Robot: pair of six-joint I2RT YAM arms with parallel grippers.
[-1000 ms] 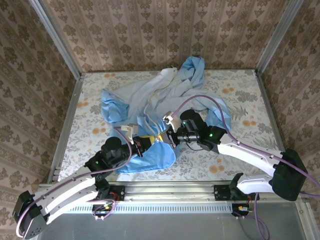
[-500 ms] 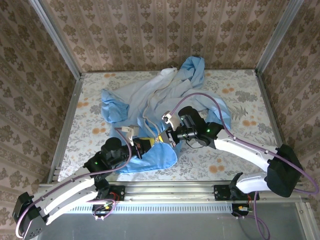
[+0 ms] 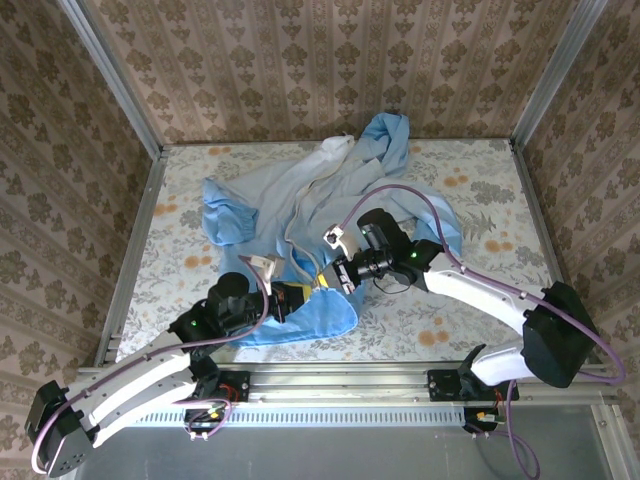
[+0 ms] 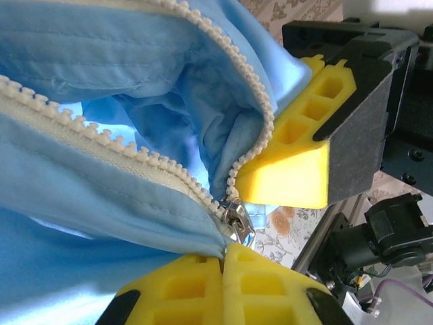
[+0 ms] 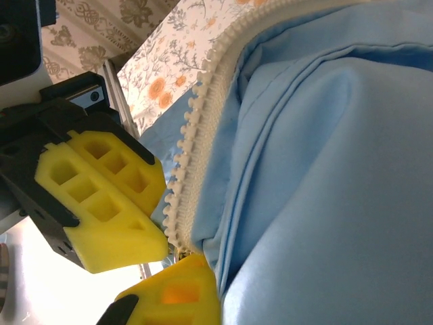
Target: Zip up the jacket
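Observation:
The light-blue jacket [image 3: 300,190] lies crumpled across the table, its pale zipper strip [image 3: 292,235] running toward the near hem. My left gripper [image 3: 298,296] is shut on the jacket's hem right below the metal zipper slider [image 4: 238,220]; its yellow fingertips [image 4: 196,284] press together in the left wrist view. My right gripper [image 3: 335,272] sits just beside it, shut on the other zipper edge [image 5: 196,142]; its yellow finger [image 5: 172,294] meets the toothed tape's lower end. The zipper teeth [image 4: 101,139] stand parted above the slider.
Metal rails [image 3: 130,250] edge the flowered table [image 3: 470,300] on both sides, with papered walls behind. The right arm's purple cable [image 3: 400,190] loops over the jacket. A blue cuffed sleeve [image 3: 228,215] lies at the left, and bare table shows on the right.
The right arm's elbow and forearm have swung slightly back and left. The left wrist has edged nearer. Both grippers stay shut at the zipper's lower end.

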